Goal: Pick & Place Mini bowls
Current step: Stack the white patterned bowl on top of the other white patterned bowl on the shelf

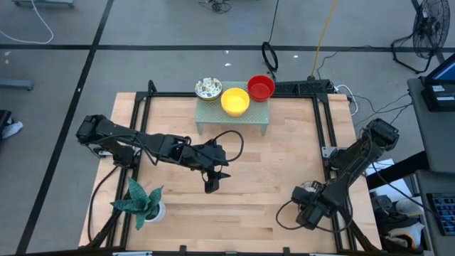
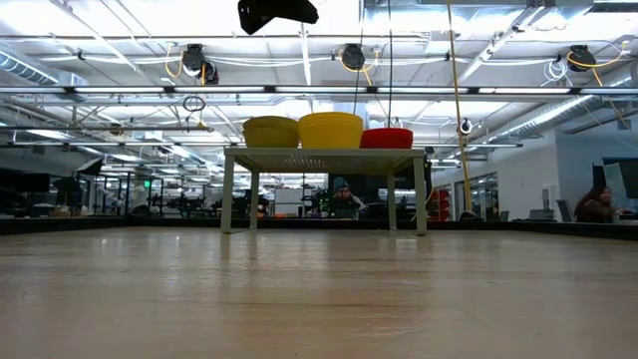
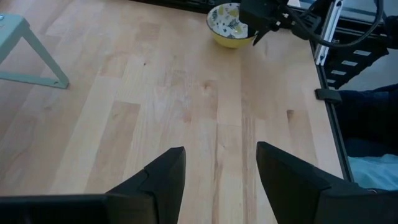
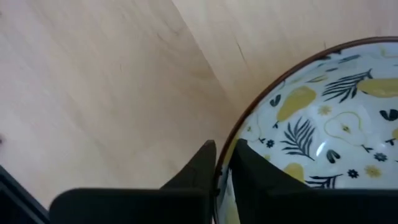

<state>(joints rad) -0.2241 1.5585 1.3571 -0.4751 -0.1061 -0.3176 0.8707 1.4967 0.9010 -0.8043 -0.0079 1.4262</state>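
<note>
A mini bowl point(image 3: 229, 26), yellow outside and white with a pear-and-leaf pattern inside point(image 4: 323, 124), sits near the table's right edge. My right gripper point(image 4: 224, 152) comes down on it from above and is shut on its rim. In the high view the gripper point(image 1: 311, 206) hides the bowl. On the pale green rack point(image 1: 232, 117) at the far middle stand three more mini bowls: a patterned one point(image 1: 207, 88), a yellow one point(image 1: 235, 101) and a red one point(image 1: 261, 87). My left gripper point(image 3: 221, 162) hovers open over the table's middle point(image 1: 212, 186), holding nothing. My right gripper pinches the patterned bowl's brown-edged rim point(image 4: 239, 127). One finger point(image 4: 249, 165) is inside the bowl and the other finger point(image 4: 200, 165) is outside its wall. The fingers point down from above. In the left wrist view the bowl appears to rest upright on the table.
A green plant in a white pot point(image 1: 146, 204) stands at the near left corner. A black frame rail point(image 1: 325, 142) runs along the table's right side close to the held bowl. Bare wood point(image 1: 256, 171) lies between the rack and the near edge.
</note>
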